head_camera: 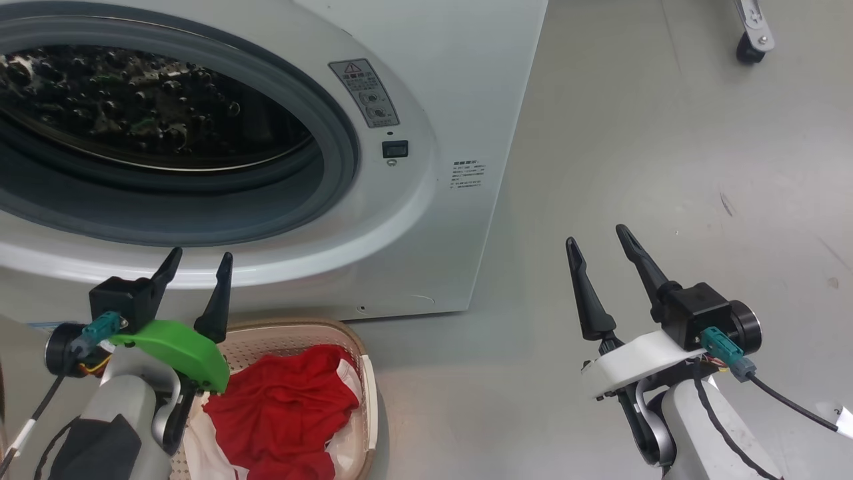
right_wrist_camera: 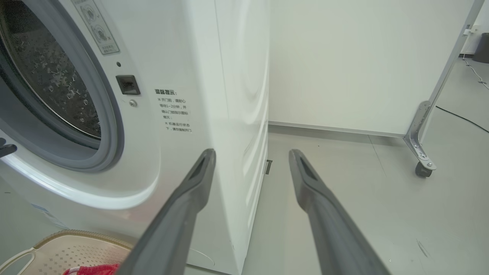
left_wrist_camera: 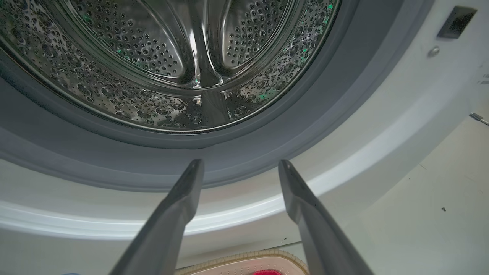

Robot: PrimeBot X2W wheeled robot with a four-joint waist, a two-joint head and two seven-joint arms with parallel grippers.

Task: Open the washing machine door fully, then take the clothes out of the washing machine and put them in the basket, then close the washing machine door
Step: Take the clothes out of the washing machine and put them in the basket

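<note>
The white washing machine (head_camera: 460, 87) fills the upper left, its grey-gasketed porthole (head_camera: 333, 167) uncovered and the steel drum (left_wrist_camera: 183, 61) bare of fabric. The washing machine door is out of view. Red clothes (head_camera: 283, 410) lie bunched in the cream basket (head_camera: 365, 387) on the floor in front of the machine. My left gripper (head_camera: 198, 260) hangs open just above the basket's back rim, below the porthole, nothing between its fingers. My right gripper (head_camera: 596, 241) stands open over bare floor, right of the machine's corner (right_wrist_camera: 229, 160).
A grey floor (head_camera: 666, 167) spreads to the right of the machine. A wheeled metal frame leg (right_wrist_camera: 422, 152) and caster (head_camera: 752, 47) stand at the far right by a pale wall panel (right_wrist_camera: 344, 57). A black cable (right_wrist_camera: 458, 116) runs along the floor there.
</note>
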